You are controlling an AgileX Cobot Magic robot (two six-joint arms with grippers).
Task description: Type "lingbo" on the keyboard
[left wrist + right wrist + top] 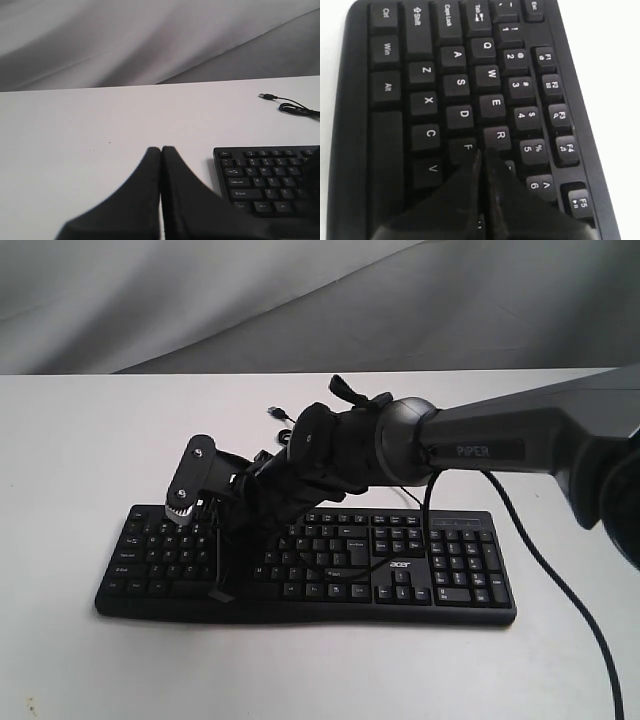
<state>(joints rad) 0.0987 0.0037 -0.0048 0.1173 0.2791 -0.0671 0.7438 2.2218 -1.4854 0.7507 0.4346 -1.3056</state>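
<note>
The black keyboard (450,575) with white legends and an "acer" logo lies across the white table. My right gripper (222,592) reaches over it from the right and points down at its left half. In the right wrist view this gripper (481,151) is shut and empty, and its tips sit low over the keyboard (460,85) between the F and R keys, hiding the keys behind them. Seen from the left wrist, my left gripper (161,148) is shut and empty over bare table, just off the Esc and Ctrl end of the keyboard (265,180). It does not show in the exterior view.
The keyboard's thin black USB cable (290,105) lies loose on the white table (100,125) behind the keyboard, its plug end (275,413) near the middle back. A black arm cable (560,590) hangs over the keyboard's middle and down past its right end. Grey cloth covers the background.
</note>
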